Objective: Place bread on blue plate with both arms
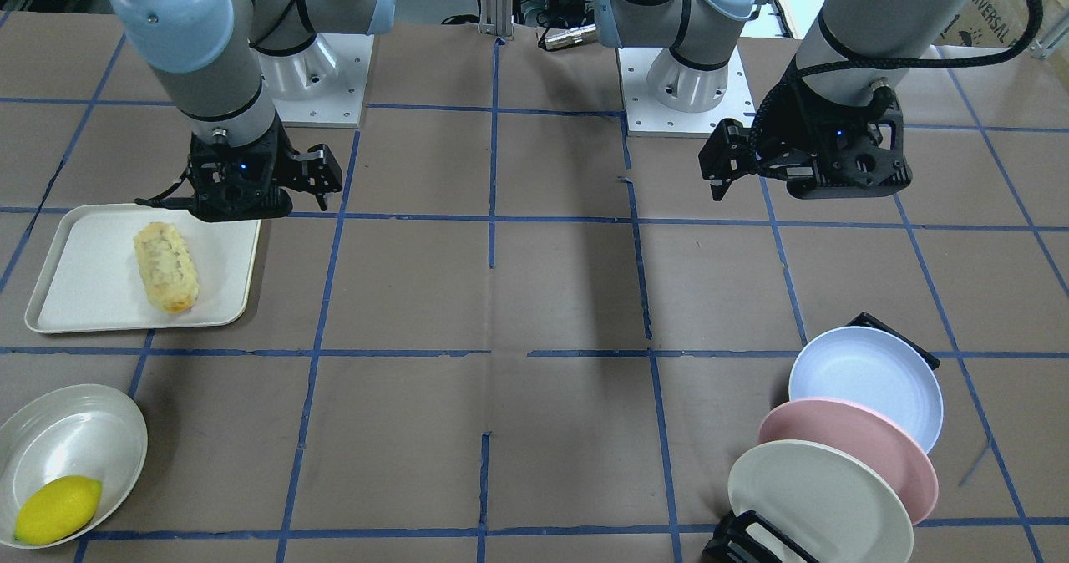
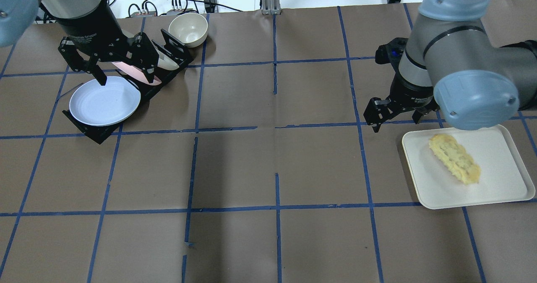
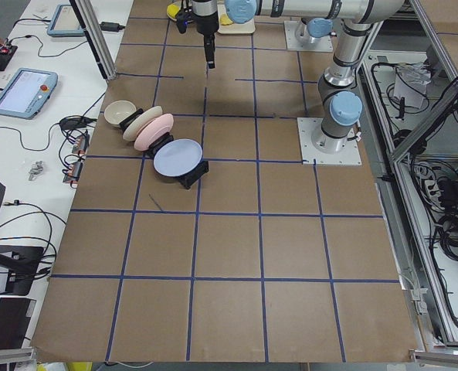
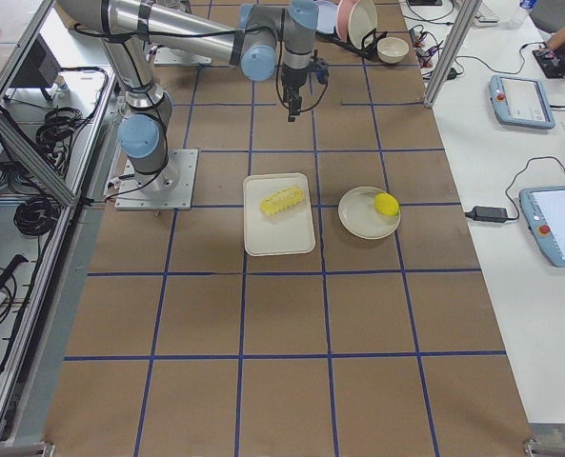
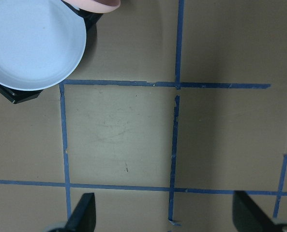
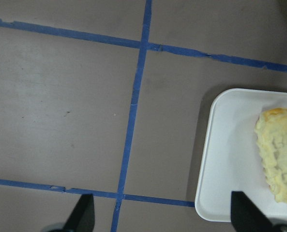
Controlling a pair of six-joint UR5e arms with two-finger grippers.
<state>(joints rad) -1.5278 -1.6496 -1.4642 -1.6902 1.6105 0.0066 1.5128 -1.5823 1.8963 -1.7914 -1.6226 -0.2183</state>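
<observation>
R wrist: right pincer [image 6: 163, 217] wide, nothing between tips, over bare tabletop [image 6: 61, 96]. bread [image 6: 279, 154] at 2 o'clock of it, lying on white tray [image 6: 220, 159], partly cut by frame edge.

L wrist: left pincer [image 5: 162, 215] wide too, empty. blue plate [image 5: 32, 43] at 11 o'clock, propped in black rack [image 5: 17, 94]; pink plate [image 5: 97, 4] just behind it.

Overhead: bread at 4 o'clock of right pincer, long axis approx 11-to-5. R arm clearly nearer. Tips line up 9-to-3, so prob. needs no wrist turn to close across the short side. Left pincer sits at blue plate's 1 o'clock.

Front: only close view w/ lemon [image 1: 57, 509], in cream dish [image 1: 75, 429] at tray's 7 o'clock. Not the target.

Sides: plates stand tilted in rack, well apart from tray.
</observation>
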